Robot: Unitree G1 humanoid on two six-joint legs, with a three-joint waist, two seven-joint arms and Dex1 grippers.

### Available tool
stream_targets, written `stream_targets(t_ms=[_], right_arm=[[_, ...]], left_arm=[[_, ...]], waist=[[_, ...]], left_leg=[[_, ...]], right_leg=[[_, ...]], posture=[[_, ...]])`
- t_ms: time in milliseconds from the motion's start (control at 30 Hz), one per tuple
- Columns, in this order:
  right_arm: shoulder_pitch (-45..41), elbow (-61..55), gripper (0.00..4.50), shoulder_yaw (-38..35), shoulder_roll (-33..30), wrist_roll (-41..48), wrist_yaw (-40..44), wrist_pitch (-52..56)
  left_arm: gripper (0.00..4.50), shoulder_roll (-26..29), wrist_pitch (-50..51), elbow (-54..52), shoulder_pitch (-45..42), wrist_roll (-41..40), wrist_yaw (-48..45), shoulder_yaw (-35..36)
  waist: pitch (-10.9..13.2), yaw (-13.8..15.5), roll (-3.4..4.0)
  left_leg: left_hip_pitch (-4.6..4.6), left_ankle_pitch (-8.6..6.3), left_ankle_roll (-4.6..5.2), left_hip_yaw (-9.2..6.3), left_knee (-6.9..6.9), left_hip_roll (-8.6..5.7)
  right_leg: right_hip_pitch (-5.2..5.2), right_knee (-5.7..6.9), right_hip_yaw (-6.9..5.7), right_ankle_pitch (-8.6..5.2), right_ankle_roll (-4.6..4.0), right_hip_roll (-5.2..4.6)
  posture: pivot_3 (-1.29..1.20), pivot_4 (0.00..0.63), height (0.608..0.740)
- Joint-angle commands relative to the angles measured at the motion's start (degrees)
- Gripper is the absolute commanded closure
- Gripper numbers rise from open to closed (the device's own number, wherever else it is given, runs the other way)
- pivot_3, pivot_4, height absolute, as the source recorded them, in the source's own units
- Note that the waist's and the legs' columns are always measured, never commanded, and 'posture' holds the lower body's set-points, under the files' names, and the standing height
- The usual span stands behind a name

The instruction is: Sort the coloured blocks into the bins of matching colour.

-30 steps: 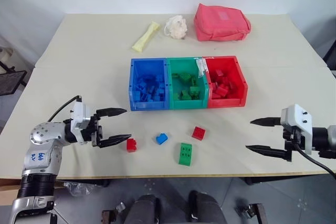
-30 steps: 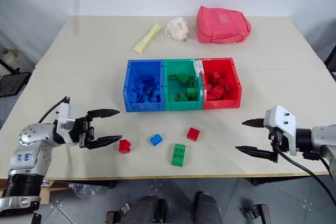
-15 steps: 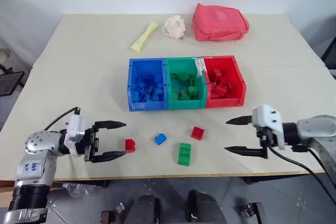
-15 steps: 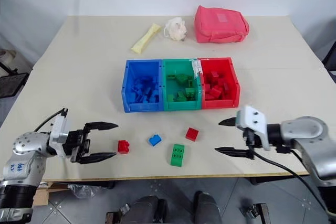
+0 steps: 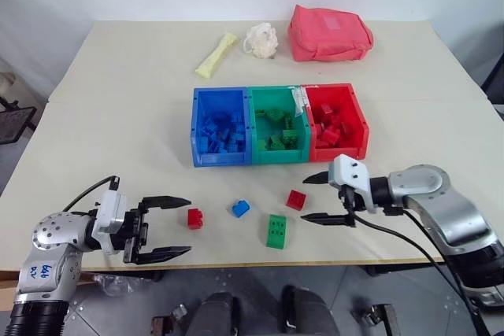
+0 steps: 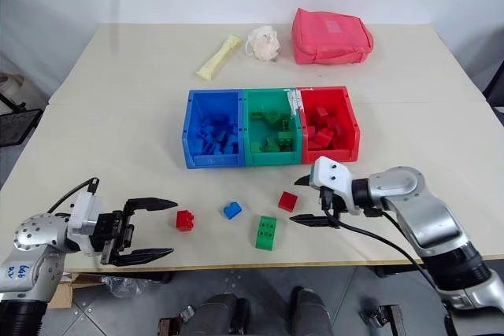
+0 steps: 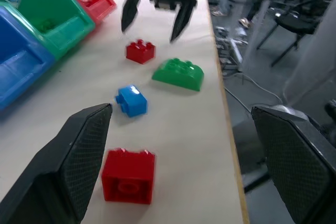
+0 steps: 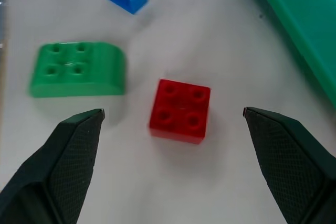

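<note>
Three joined bins stand mid-table: blue, green and red, each holding several blocks of its own colour. In front of them lie loose blocks: a red one, a small blue one, a larger green one and a second red one. My right gripper is open, its fingertips just right of that second red block, which sits between the fingers' lines in the right wrist view. My left gripper is open and empty, just left of the first red block.
A pink-red fabric pouch, a white puffy ball and a pale yellow wrapper lie at the table's far side. The loose blocks sit close to the table's front edge.
My right gripper has swept left, from near the table's right side to the second red block. My left gripper has drawn back toward the front edge. Both stayed open.
</note>
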Motion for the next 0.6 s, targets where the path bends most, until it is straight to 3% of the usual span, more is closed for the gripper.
stream_targets(t_ms=[33,133,233,467,600], right_arm=[[-0.6,1.8,0.06,0.5,1.1,-1.2,-0.1,-1.3],[-1.4,4.5,0.06,1.5,3.0,-2.4,-0.4,-3.0],[-1.9,6.0,0.59,1.8,4.3,-3.2,-0.8,-3.4],[-0.8,3.8,2.98,0.0,4.8,-2.6,-2.1,-2.9],[-0.2,1.8,3.04,-2.0,4.8,-1.7,-3.9,-2.2]], left_arm=[[0.0,-0.5,0.1,-3.3,1.0,-0.9,2.1,0.5],[0.0,-0.9,0.0,-4.3,1.2,-0.9,3.4,0.2],[0.0,-1.0,0.0,-4.6,1.1,-1.1,4.1,0.2],[0.0,-1.3,0.0,-4.4,0.6,-1.1,4.6,-0.1],[0.0,-1.8,0.5,-4.7,-0.9,-0.7,5.6,-1.2]], waist=[[0.0,0.0,0.01],[0.0,-0.2,0.01],[0.0,-0.4,0.01],[0.0,-0.9,0.01],[0.0,-0.9,0.01]], left_leg=[[0.0,0.0,0.0,0.0,-0.01,-0.01],[-0.01,0.0,0.0,0.01,-0.02,-0.02],[0.02,0.0,0.0,0.02,-0.01,-0.01],[0.02,0.0,0.0,0.01,-0.02,-0.02],[0.02,0.0,0.0,0.0,-0.02,-0.03]], right_leg=[[-0.02,0.02,0.0,0.0,0.0,0.02],[-0.03,0.03,-0.03,0.0,0.0,0.07],[-0.01,0.04,-0.06,0.0,0.0,0.12],[-0.01,0.06,-0.07,0.0,0.0,0.12],[-0.01,0.06,-0.07,0.0,0.0,0.12]], posture=[[0.0,0.15,0.74],[0.0,0.15,0.74],[0.0,0.15,0.74],[0.0,0.15,0.74],[0.0,0.15,0.74]])
